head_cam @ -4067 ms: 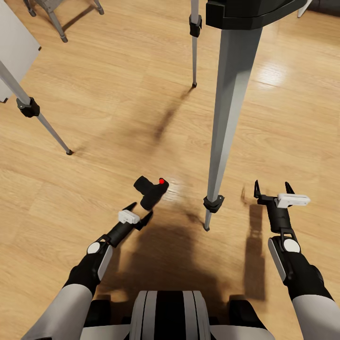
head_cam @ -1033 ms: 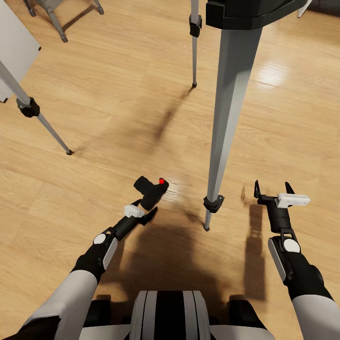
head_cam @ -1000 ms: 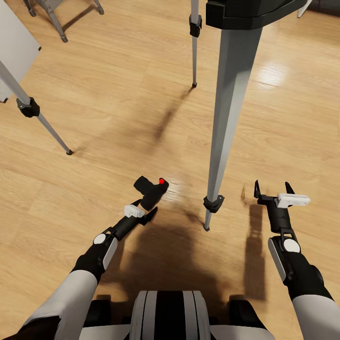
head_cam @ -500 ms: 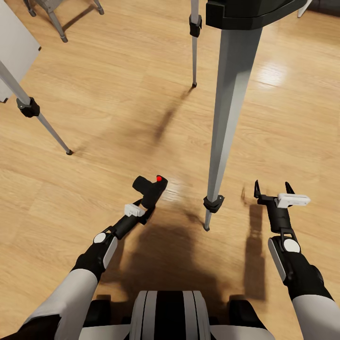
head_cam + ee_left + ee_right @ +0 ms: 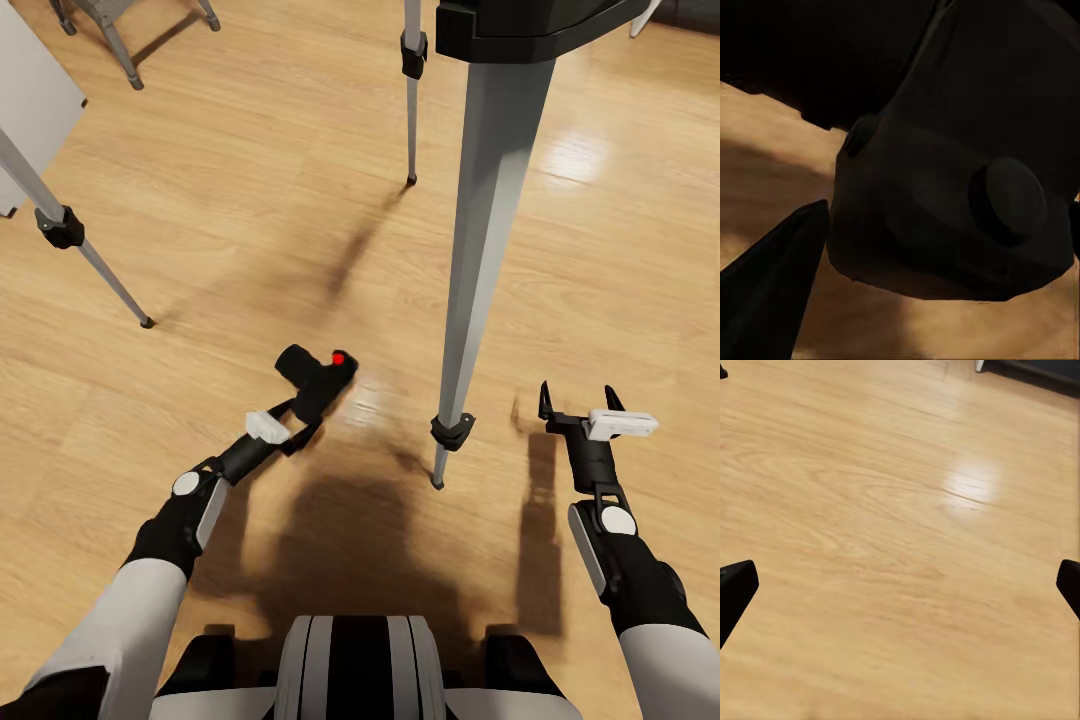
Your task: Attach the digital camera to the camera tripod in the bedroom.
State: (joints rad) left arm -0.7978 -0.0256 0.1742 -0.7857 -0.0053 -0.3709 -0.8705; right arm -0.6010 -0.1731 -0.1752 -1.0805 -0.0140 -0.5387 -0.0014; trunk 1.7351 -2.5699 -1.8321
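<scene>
The digital camera [image 5: 316, 379], matte black with a red button, hangs just above the wood floor, and my left gripper [image 5: 306, 417] is shut on its lower end. In the left wrist view the camera body [image 5: 952, 172] looms dark between my fingers [image 5: 769, 296]. The camera tripod stands around me: its black head [image 5: 530, 28] at the top, the nearest silver leg [image 5: 482, 250] to the right of the camera, and two more legs [image 5: 66, 228] [image 5: 412, 90] farther off. My right gripper [image 5: 577, 396] is open over bare floor [image 5: 900, 547], right of the nearest leg.
A grey desk panel [image 5: 30, 95] and chair legs [image 5: 118, 40] stand at the far left. The near tripod foot [image 5: 437, 483] sits between my two arms. My own base [image 5: 355, 665] shows at the bottom.
My left gripper closed on the camera and has lifted it slightly up and to the left. The right arm and the tripod have stayed still.
</scene>
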